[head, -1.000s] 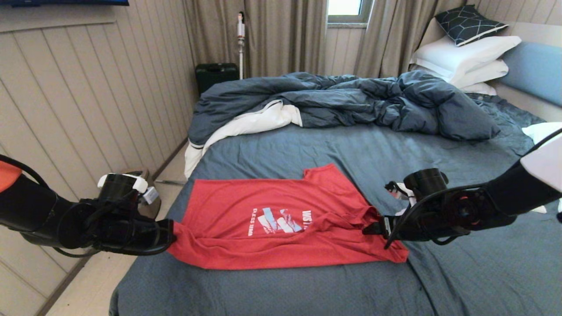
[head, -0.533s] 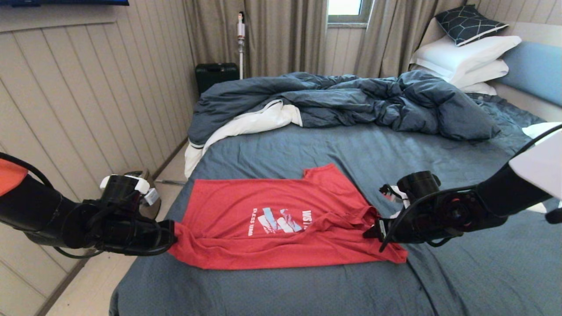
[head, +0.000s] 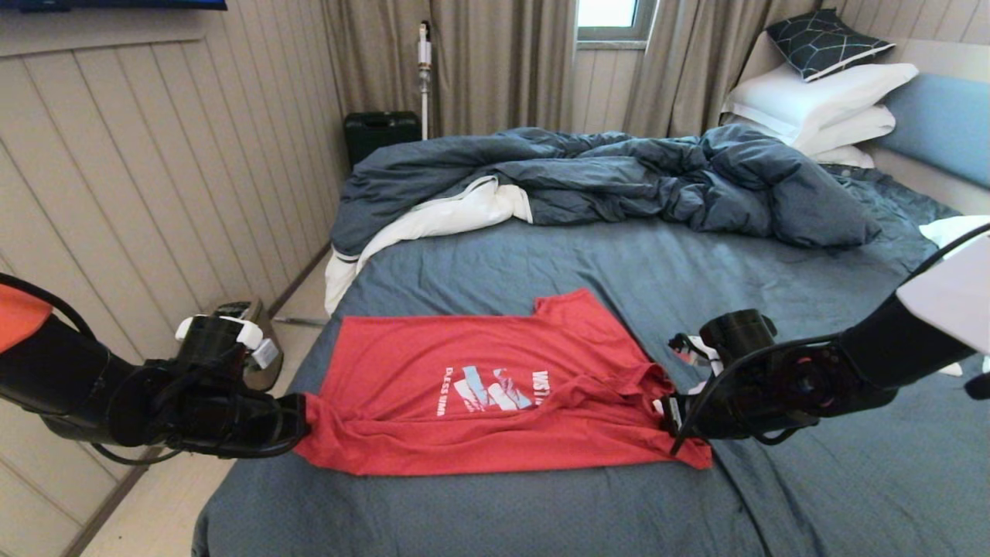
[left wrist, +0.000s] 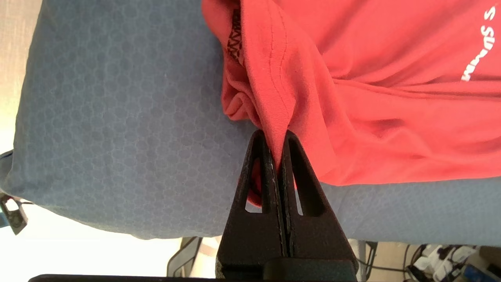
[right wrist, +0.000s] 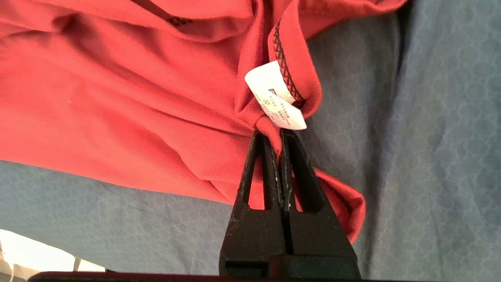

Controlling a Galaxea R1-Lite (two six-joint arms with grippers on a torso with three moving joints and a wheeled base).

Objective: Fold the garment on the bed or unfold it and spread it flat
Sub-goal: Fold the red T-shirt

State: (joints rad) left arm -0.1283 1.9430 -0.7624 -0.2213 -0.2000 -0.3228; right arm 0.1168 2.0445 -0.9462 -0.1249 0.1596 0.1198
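The red garment (head: 495,387) lies on the near part of the bed (head: 634,271), white and light-blue chest graphic upward, its near half rumpled into a fold. At the garment's left end my left gripper (head: 303,418) is shut on a pinch of red cloth (left wrist: 274,117); its fingers are just inside the bed's left edge. My right gripper (head: 667,408) is shut on the garment's right end. In the right wrist view its jaws (right wrist: 274,135) pinch red cloth (right wrist: 117,98) just below a white care label (right wrist: 276,96).
A rumpled dark blue duvet (head: 603,182) with white lining lies across the far half of the bed. White pillows (head: 820,100) are stacked at the far right by the headboard (head: 943,124). Panelled wall and floor (head: 155,510) run along the left side.
My right gripper has shut on the garment's right end and shifted slightly toward me. The left gripper has dropped a little, still gripping the left end.
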